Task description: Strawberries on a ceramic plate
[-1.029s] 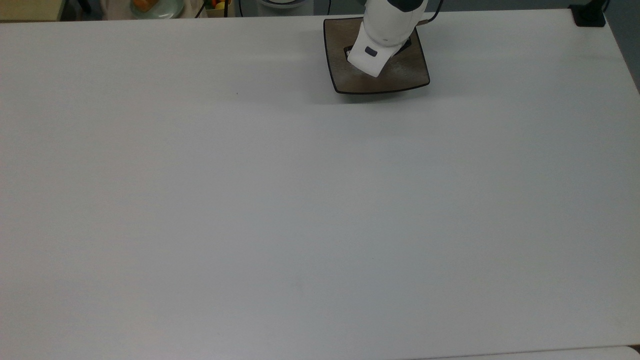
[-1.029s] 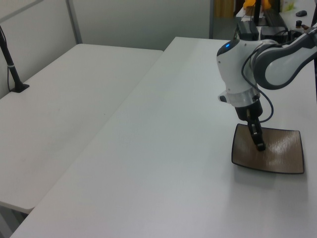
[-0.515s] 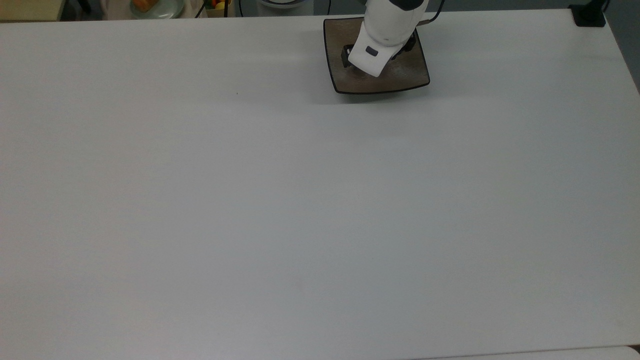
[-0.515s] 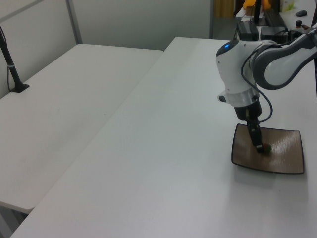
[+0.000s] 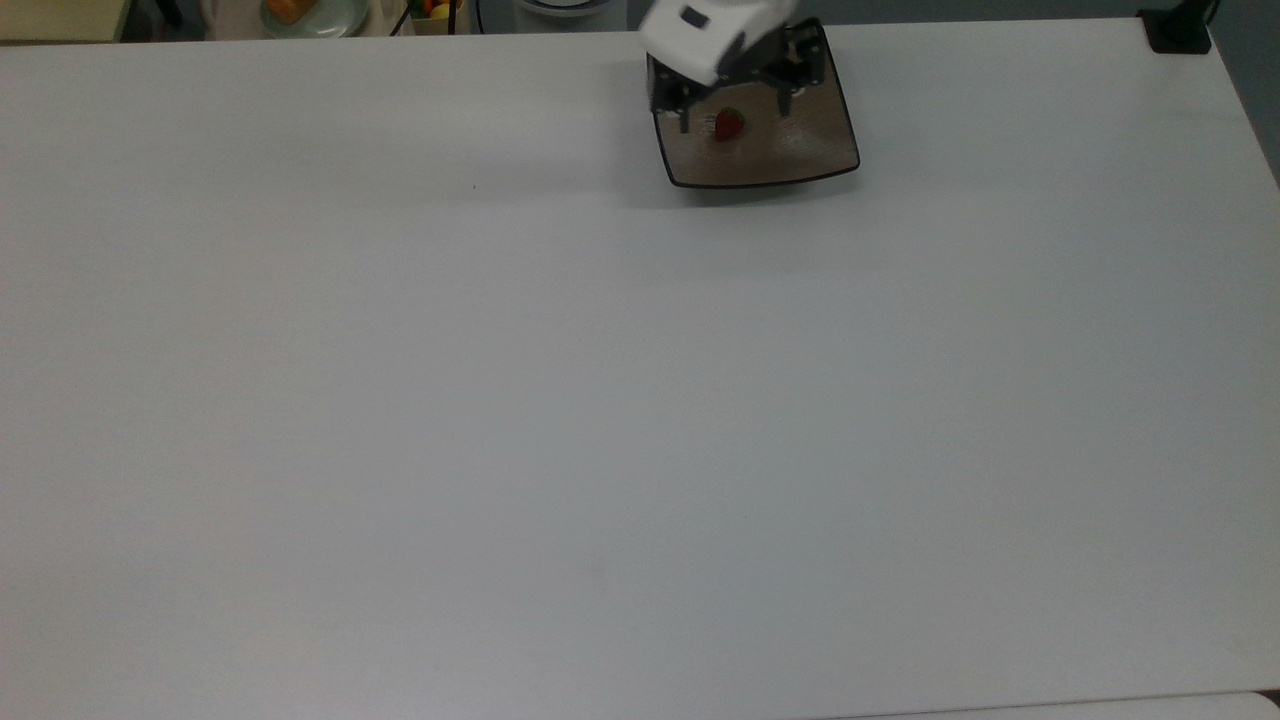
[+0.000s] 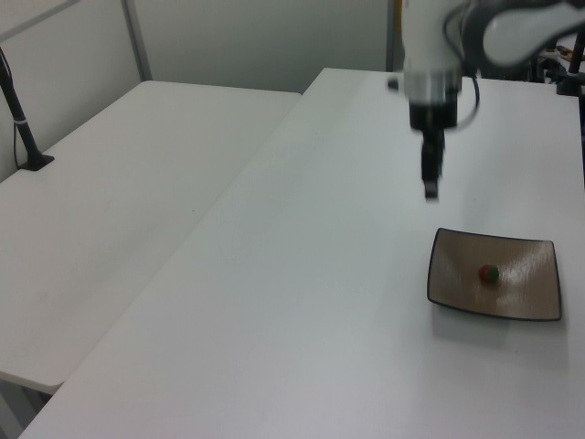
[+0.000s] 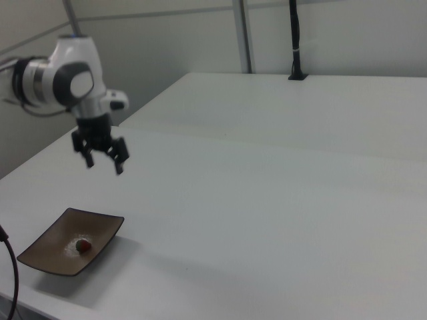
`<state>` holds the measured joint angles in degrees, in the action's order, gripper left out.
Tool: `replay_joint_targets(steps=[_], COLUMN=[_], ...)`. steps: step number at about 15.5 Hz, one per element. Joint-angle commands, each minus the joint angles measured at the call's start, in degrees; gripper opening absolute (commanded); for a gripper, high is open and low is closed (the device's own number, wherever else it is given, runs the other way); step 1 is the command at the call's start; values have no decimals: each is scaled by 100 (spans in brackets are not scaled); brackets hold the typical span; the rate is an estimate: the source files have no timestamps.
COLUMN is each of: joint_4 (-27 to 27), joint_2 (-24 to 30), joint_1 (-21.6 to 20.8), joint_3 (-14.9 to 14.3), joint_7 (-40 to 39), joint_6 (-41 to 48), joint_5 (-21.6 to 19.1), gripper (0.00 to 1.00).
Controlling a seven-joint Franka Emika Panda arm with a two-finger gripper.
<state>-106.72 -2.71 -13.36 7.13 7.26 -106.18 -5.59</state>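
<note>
No readable text, labels or numbers anywhere.

end effector [image 7: 104, 160]: risen off ceramic plate [image 7: 47, 257], fingers now spread | strawberry [image 7: 83, 245]: released, lying on plate

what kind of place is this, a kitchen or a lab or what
Most likely a robotics lab or test room, not a kitchen: a robot arm's hand hangs over bare white tables, with just a strawberry on a ceramic plate, and plain partition walls behind.
</note>
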Motion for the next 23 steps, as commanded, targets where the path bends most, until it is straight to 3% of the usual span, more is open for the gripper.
replay_joint_targets(steps=[1, 7, 10, 14, 23], joint_4=[782, 889, 863, 881, 889], joint_2=[139, 490, 482, 482, 455], joint_1=[-9, -18, -9, 8, 17], joint_3=[-518, -1283, -1345, -1389, -1398], joint_7=[92, 48, -179, -1155, -1112], joint_6=[553, 660, 581, 563, 396], joint_5=[286, 357, 366, 357, 331], gripper=[100, 100, 100, 100, 100])
